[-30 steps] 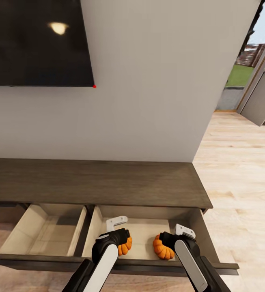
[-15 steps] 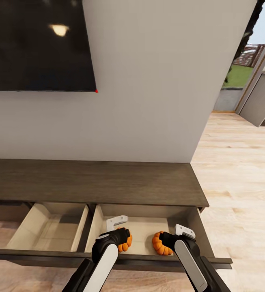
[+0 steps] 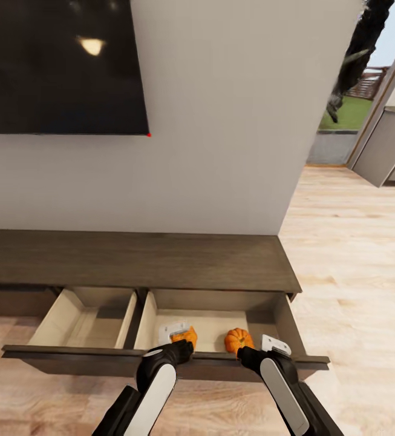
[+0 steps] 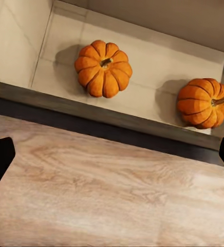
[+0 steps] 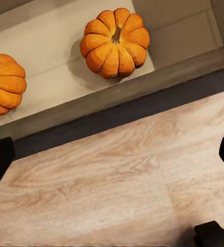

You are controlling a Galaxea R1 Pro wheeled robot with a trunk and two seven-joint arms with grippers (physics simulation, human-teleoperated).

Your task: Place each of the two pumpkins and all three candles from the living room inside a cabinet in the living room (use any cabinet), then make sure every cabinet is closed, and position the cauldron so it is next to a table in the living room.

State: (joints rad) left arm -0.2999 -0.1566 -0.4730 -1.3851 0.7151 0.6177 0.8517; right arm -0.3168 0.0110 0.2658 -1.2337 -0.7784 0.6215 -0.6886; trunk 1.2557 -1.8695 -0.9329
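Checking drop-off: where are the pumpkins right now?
Both pumpkins sit side by side inside the open right-hand drawer of the cabinet, head view.

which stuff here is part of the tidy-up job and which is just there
Part of the job:
- two bright orange ribbed pumpkins, both lying in the right-hand open drawer
- long low dark-brown wood cabinet, two drawers pulled out

Just there:
- large black wall-mounted screen
- light wood plank floor
- empty left-hand beige drawer

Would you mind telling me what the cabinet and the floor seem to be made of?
The cabinet looks like dark-brown wood with a matt finish, its grain visible; the drawer insides are a pale beige board. The floor appears to be light wood planks, with seams and grain showing.
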